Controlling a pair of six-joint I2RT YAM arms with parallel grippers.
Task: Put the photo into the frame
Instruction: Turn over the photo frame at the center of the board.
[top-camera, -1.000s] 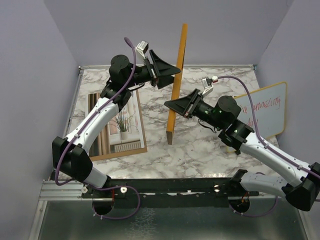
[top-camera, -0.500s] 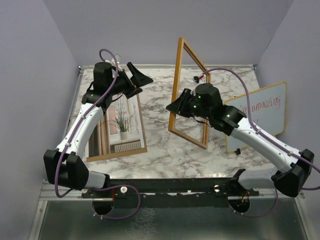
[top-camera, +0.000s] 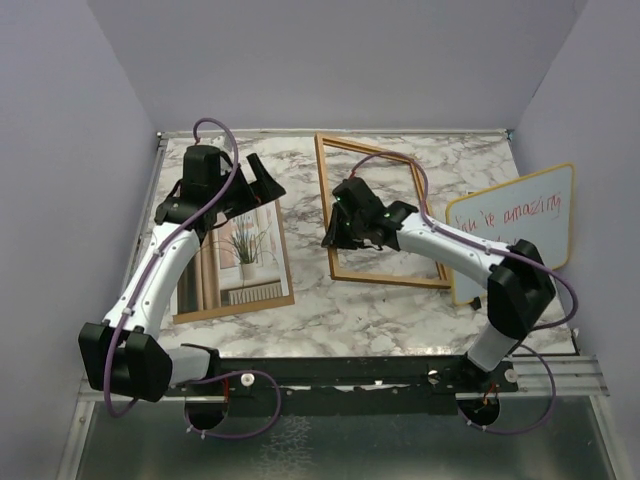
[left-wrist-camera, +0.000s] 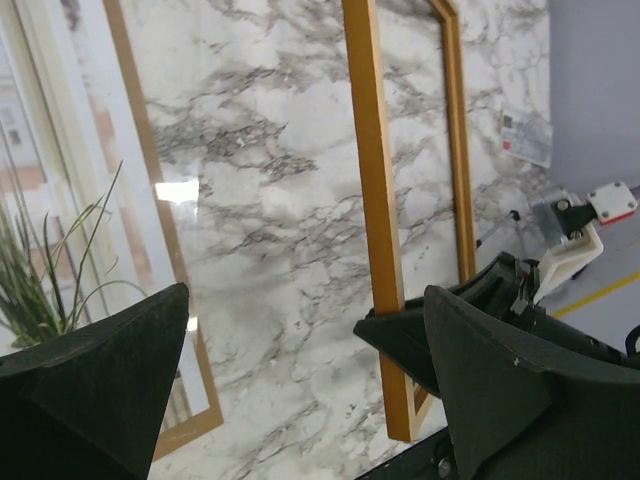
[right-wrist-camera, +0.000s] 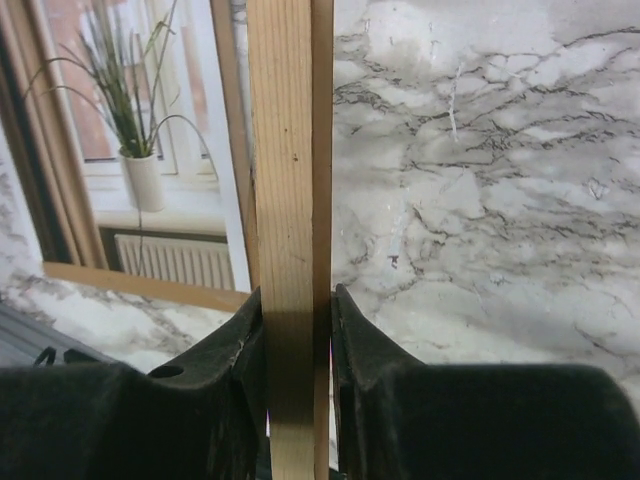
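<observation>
Lying flat on the left half of the bench (top-camera: 400, 320), the photo (top-camera: 240, 265) shows you its curtains, window and grassy potted plant, with the brown edge of a board (top-camera: 283, 250) showing along its right and near sides. Just to its right, apart from it, the frame (top-camera: 390, 280) is an empty orange-brown rim with the marble visible through its middle. Your right hand (top-camera: 333, 232) is closed on the frame's left rail, and the right wrist view shows that rail (right-wrist-camera: 290, 150) pinched between both fingers, the photo (right-wrist-camera: 130, 150) beyond it to the left. The held rail does not rest on the bench but sits above it. Your left hand (top-camera: 255, 185) hangs over the photo's far right corner with its fingers spread wide and nothing between them; its wrist view looks past them to the photo's plant (left-wrist-camera: 40, 290) and the frame's rail (left-wrist-camera: 385, 250). The bench is white marble with grey veins. A yellow-rimmed whiteboard (top-camera: 520, 230) with red handwriting stands at the bench's right edge by the side wall. Plain pale-lilac walls (top-camera: 330, 60) close the bench in on three sides, and a metal rail (top-camera: 350, 375) along the near edge carries both arm bases.
</observation>
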